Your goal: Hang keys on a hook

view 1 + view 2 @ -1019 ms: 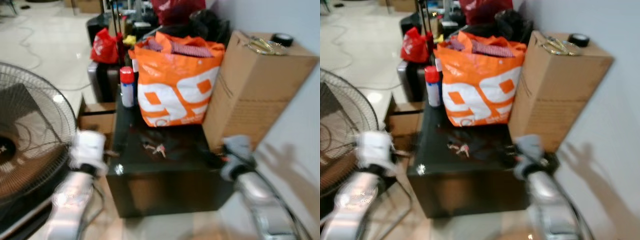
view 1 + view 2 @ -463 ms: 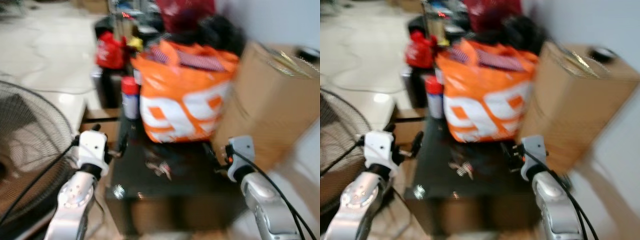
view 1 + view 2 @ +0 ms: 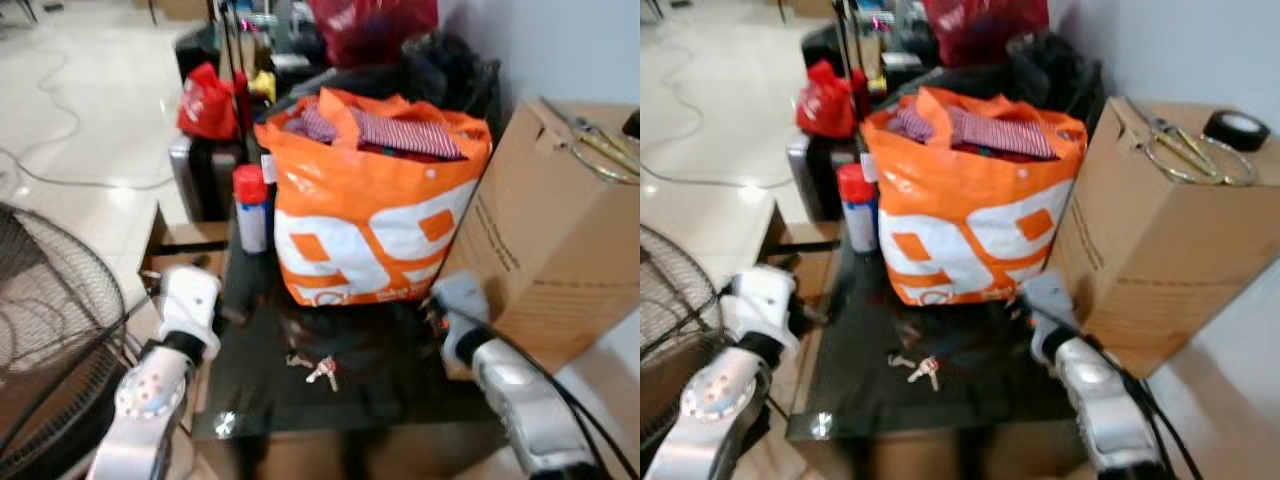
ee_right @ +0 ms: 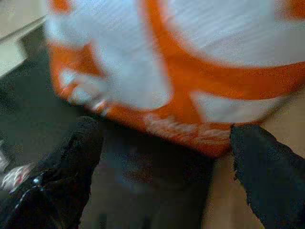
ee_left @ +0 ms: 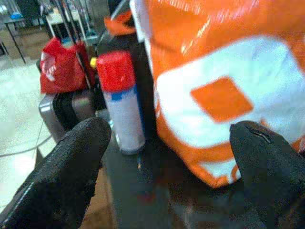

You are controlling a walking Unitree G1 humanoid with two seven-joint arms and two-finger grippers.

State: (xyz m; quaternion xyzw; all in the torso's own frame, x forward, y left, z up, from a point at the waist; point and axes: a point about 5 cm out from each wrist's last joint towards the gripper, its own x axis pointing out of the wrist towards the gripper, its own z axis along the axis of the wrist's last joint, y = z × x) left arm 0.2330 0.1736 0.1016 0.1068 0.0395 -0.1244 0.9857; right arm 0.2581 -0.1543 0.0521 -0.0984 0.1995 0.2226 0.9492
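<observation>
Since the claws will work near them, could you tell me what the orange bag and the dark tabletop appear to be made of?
Orange bag: likely woven or laminated plastic, semi-glossy, creased with sheen. Dark tabletop: probably glass or polished lacquer; it mirrors a light glint near the keys.

Bag [image 3: 375,225]: orange with bold white blocks; holds red-and-white striped cloth [image 3: 395,132].
Spray can [image 3: 250,208]: white body, red cap, blue band.
Desk [image 3: 865,375]: glossy black.
Keys [image 3: 923,371]: silver with a red tag.
Box [image 3: 1160,235]: plain brown cardboard.
Tape roll [image 3: 1236,130]: black.
Small bag [image 3: 208,100]: red, white print.
Fan [image 3: 55,340]: black wire grille.
Floor [image 3: 90,120]: pale cream tile.
Left pincer [image 5: 164,157], right pincer [image 4: 162,152]: black fingers, spread wide apart.
</observation>
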